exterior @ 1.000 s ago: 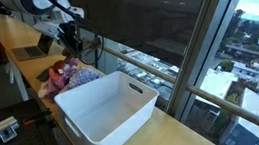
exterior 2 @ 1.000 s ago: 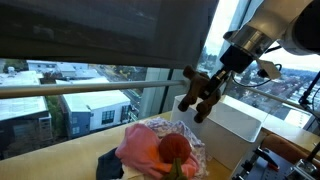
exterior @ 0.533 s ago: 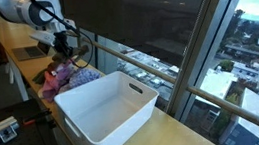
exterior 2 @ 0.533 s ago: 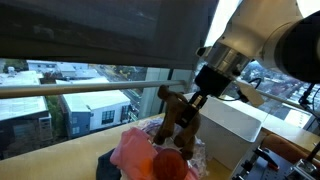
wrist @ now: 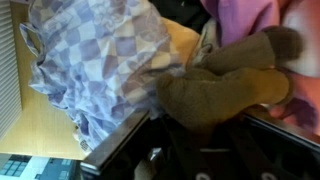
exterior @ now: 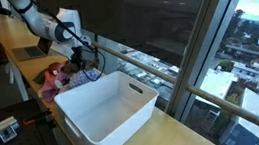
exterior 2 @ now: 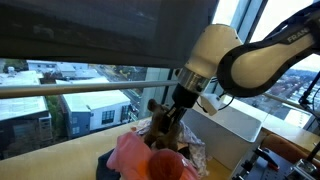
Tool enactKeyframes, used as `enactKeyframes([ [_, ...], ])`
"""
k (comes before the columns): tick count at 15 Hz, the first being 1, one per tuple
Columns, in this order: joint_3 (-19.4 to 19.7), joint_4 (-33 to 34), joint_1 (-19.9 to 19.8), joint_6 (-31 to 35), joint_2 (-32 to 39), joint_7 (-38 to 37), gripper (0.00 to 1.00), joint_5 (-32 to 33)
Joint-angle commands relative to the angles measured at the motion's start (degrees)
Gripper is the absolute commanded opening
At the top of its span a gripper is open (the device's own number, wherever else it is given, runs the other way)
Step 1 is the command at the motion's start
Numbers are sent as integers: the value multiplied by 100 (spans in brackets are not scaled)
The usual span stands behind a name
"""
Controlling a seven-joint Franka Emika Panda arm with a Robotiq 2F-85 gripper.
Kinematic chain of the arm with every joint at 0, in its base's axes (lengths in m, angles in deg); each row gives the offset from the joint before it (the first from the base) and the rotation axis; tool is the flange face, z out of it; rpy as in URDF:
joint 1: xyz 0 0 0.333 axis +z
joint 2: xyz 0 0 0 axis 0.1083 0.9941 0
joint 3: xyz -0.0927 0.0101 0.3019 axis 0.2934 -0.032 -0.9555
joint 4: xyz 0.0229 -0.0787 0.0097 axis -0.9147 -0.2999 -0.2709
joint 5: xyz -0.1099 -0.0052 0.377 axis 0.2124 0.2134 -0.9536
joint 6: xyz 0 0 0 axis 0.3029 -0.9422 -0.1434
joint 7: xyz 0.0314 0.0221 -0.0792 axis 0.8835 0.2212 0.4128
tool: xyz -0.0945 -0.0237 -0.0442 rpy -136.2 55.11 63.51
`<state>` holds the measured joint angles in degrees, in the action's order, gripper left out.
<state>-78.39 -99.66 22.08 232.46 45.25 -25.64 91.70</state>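
Note:
My gripper (wrist: 200,128) is opening around a brown plush toy (wrist: 225,85), which fills the middle of the wrist view. In both exterior views the plush toy (exterior 2: 163,126) hangs from the gripper (exterior 2: 173,110) right over a pile of soft things and touches its top. The pile holds a purple-and-white checked cloth (wrist: 100,55), a pink cloth (exterior 2: 135,152) and a red piece (exterior 2: 166,166). From the far side, the gripper (exterior: 85,53) sits low over the pile (exterior: 68,79) on the wooden counter. The fingertips are hidden by the toy.
A white plastic bin (exterior: 109,110) stands empty on the counter right beside the pile, also seen as the bin (exterior 2: 238,120). A window with a metal rail (exterior: 154,64) runs along the counter's far edge. A dark item (exterior 2: 108,168) lies by the pile.
The arm has swung over and down with the brown plush toy, from above and beside the pile to resting on top of it. The gripper has opened slightly.

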Motion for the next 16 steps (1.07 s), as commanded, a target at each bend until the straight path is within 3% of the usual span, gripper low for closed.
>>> enactKeyframes([
  [1, 102, 442, 33, -390, 250, 83, 42, -137],
  [9, 115, -105, 215, -807, -822, -79, 100, 32],
  [16, 98, -423, 138, -815, -1562, 17, 100, 244],
])
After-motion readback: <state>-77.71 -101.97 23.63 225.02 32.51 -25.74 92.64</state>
